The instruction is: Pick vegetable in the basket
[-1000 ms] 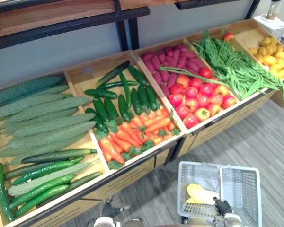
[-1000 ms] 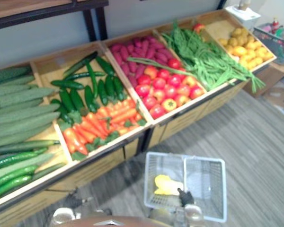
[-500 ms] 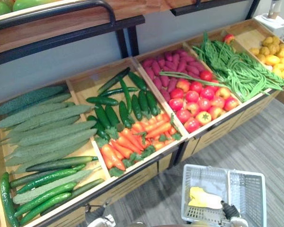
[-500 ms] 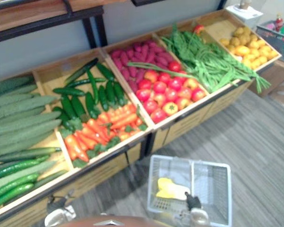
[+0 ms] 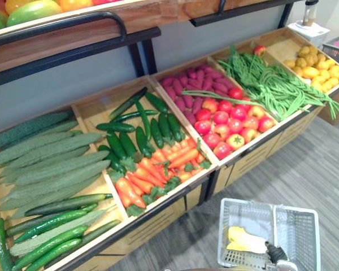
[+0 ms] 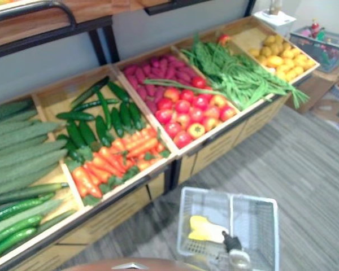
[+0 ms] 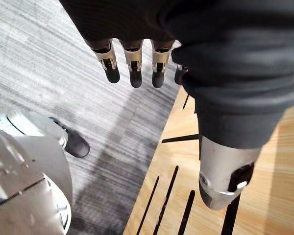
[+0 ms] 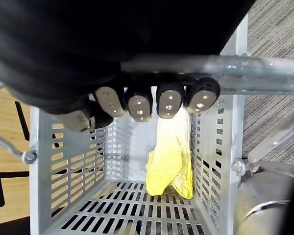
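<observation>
The basket point(image 5: 254, 202) is carried at 5 o'clock in the eye views, its handle point(image 8: 255, 68) wrapped by the curled fingers of the right hand point(image 8: 152, 100), and a yellow vegetable point(image 8: 169, 156) is already lying inside against a wall. The left hand point(image 7: 134, 61) is hung beside the wooden stand point(image 7: 279, 196), fingers straight, nothing held. If the carrots point(image 5: 152, 175) at 10 o'clock from the basket are reached for, the basket could be swung against the stand and tipped, and the vegetable spilled.
</observation>
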Tool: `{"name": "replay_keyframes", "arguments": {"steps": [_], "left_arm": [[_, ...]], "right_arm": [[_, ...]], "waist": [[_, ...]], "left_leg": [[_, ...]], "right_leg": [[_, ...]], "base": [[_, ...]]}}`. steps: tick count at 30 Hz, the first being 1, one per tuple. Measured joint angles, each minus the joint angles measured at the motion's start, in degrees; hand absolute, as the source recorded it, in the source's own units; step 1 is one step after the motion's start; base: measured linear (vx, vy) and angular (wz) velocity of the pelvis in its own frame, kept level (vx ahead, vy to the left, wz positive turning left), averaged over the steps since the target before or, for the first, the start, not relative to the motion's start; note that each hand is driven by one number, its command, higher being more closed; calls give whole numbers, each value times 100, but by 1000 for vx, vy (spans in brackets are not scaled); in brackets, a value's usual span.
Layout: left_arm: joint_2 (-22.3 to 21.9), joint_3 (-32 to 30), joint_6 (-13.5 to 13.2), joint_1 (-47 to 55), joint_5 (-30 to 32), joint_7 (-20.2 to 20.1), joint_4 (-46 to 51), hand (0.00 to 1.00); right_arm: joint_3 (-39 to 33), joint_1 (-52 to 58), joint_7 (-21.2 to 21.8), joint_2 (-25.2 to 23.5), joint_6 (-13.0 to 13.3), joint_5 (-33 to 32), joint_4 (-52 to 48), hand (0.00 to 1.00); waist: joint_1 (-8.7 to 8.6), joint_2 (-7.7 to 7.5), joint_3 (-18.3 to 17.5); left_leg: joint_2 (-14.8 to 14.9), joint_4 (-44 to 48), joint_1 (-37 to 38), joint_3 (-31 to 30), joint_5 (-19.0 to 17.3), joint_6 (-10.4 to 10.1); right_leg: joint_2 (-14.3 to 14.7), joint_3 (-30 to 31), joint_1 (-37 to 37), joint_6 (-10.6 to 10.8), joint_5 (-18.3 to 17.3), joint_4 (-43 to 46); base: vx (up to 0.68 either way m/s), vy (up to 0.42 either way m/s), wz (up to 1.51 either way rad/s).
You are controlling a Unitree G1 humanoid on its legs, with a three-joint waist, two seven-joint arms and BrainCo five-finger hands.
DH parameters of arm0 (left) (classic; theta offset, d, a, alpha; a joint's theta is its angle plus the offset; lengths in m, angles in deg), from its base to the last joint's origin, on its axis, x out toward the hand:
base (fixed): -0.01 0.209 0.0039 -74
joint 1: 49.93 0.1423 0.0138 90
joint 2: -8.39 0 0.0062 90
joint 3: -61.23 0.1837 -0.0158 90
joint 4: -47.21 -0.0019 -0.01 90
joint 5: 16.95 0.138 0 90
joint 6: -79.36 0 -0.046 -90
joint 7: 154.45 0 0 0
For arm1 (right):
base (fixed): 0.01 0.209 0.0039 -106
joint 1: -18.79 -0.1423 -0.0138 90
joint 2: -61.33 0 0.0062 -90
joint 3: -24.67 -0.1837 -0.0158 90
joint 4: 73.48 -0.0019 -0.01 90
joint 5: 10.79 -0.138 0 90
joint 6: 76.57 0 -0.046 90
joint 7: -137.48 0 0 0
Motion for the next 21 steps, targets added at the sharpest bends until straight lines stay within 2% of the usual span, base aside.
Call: {"name": "replay_keyframes", "arguments": {"steps": [11,16,19,21], "left_arm": [[-82,27,-46,-137,-671,-24,-165,0],[-86,396,-130,-170,-899,-14,-64,0],[-115,795,-149,-140,-910,7,373,0],[-234,1246,-251,107,-1023,50,1368,0]], "right_arm": [[194,-44,76,82,-8,-5,153,100],[230,-39,35,86,1,-4,149,100],[255,-33,20,85,0,-4,139,100],[379,-25,-20,86,1,-3,87,100]], "waist": [[1,-17,-34],[-1,-33,-27],[-8,-43,-20],[-8,-32,-27]], "left_leg": [[-28,-11,44,-16,1,1],[-35,-9,42,-47,1,2],[-34,-4,-2,-146,3,5],[-31,-2,-48,-163,5,7]], "right_leg": [[-26,-19,23,6,4,-3],[-40,-52,25,15,9,-5],[-48,-125,21,15,8,-26],[-51,-143,1,15,9,-5]], "base": [[-32,-35,0],[-55,-45,3],[-44,-46,11],[-20,-52,5]]}}
